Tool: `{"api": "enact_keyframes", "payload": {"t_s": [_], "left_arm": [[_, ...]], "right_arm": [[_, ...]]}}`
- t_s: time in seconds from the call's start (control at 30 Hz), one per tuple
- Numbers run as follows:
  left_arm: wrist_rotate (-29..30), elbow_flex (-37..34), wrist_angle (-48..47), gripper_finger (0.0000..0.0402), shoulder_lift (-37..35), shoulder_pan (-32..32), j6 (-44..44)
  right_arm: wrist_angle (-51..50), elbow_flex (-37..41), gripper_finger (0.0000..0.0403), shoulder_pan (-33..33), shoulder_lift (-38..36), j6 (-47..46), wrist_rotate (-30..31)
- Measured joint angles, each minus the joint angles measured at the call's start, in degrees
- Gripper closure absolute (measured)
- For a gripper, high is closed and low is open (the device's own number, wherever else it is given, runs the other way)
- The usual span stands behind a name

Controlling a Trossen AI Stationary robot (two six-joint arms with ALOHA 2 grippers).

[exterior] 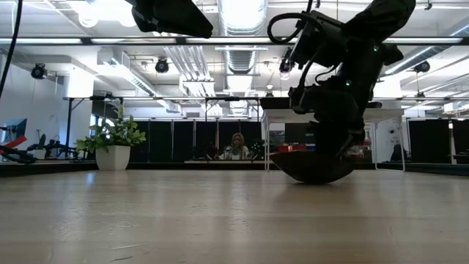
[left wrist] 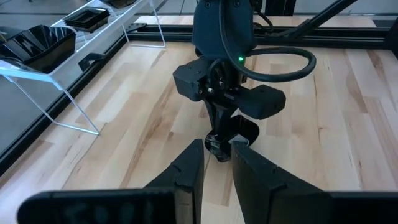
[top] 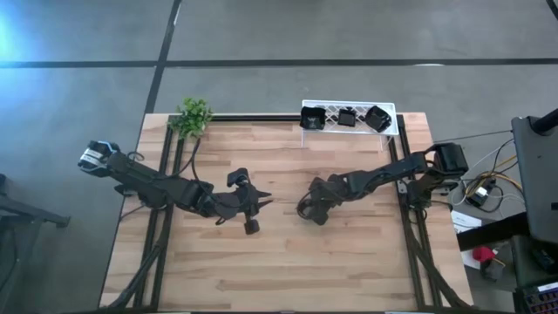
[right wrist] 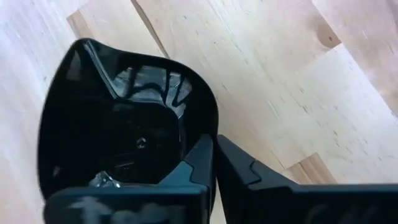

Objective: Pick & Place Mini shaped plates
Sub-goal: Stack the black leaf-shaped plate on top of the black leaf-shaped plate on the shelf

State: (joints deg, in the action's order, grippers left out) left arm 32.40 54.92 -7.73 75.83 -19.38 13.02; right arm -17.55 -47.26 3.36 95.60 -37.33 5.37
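A black plate [right wrist: 124, 137] is gripped at its rim by the right hand [right wrist: 214, 163], fingers pinched tight on it, near the middle of the counter [top: 288, 253]. In the low view the plate [exterior: 314, 167] is seen tilted, its underside touching the counter. The left hand [left wrist: 217, 163] is held well above the counter, to the left of the plate, fingers slightly apart, nothing between them. Three more plates [top: 347, 117] are seen on the white rack [top: 394, 112] at the far edge, by a plant [top: 193, 116].

Wood-plank table [top: 279, 262]; white rack [top: 349, 129] at far edge, small plant [top: 193, 116] left of rack, black dish [top: 311, 209] mid-table.
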Motion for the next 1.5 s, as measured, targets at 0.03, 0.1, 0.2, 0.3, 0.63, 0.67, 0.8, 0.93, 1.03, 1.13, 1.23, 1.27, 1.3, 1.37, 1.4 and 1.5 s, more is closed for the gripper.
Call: {"api": "enact_keyframes", "payload": {"t_s": [0.03,0.1,0.2,0.3,0.63,0.67,0.8,0.93,1.03,1.13,1.23,1.27,1.3,1.37,1.4,1.5], "left_arm": [[0.0,0.0,0.0,0.0325,0.0,0.0,0.0],[0.0,0.0,0.0,0.0325,0.0,0.0,0.0],[0.0,0.0,0.0,0.0325,0.0,0.0,0.0],[0.0,0.0,0.0,0.0325,0.0,0.0,0.0],[0.0,0.0,-0.2,0.0325,0.0,0.0,0.0],[0.0,0.0,-0.2,0.0325,0.0,0.0,0.0],[0.0,0.0,-0.1,0.0325,0.0,0.0,0.0],[0.0,0.0,0.0,0.0325,0.0,0.0,0.0],[0.0,0.0,0.0,0.0325,0.0,0.0,0.0],[0.0,0.0,0.0,0.0325,0.0,0.0,0.0],[0.0,0.0,0.0,0.0325,0.0,0.0,0.0],[0.0,0.0,0.0,0.0325,0.0,0.0,0.0],[0.0,0.0,0.0,0.0325,0.0,0.0,0.0],[0.0,0.0,0.0,0.0325,0.0,0.0,0.0],[0.0,0.0,0.0,0.0325,0.0,0.0,0.0],[0.0,0.0,0.0,0.0325,0.0,0.0,0.0]], "right_arm": [[0.0,0.0,0.0393,0.0,-0.2,0.2,0.0],[0.0,0.0,0.0394,0.0,-0.7,0.4,0.0],[-0.4,0.0,0.0395,0.0,-1.8,0.5,0.4],[-0.8,0.0,0.0395,0.0,-3.7,0.5,0.7],[-8.1,0.0,0.0395,0.2,-14.6,-1.8,5.8],[-9.6,0.0,0.0395,0.1,-16.4,-2.4,7.0],[-15.1,0.0,0.0395,0.2,-23.8,-6.9,13.7],[-20.1,0.0,0.0395,0.6,-31.1,-12.9,22.8],[-22.9,0.0,0.0395,0.7,-35.9,-15.4,27.1],[-24.0,-0.1,0.0395,0.6,-40.6,-17.2,31.3],[-24.9,-0.1,0.0395,0.3,-45.1,-20.6,36.7],[-25.4,-0.1,0.0394,0.0,-46.4,-21.9,38.8],[-25.8,-0.1,0.0395,-0.4,-47.6,-22.9,41.4],[-26.7,-0.1,0.0394,-1.3,-49.9,-25.3,46.0],[-27.1,-0.1,0.0394,-1.9,-50.9,-26.2,47.9],[-27.7,-0.2,0.0394,-4.0,-53.5,-27.5,50.8]]}}
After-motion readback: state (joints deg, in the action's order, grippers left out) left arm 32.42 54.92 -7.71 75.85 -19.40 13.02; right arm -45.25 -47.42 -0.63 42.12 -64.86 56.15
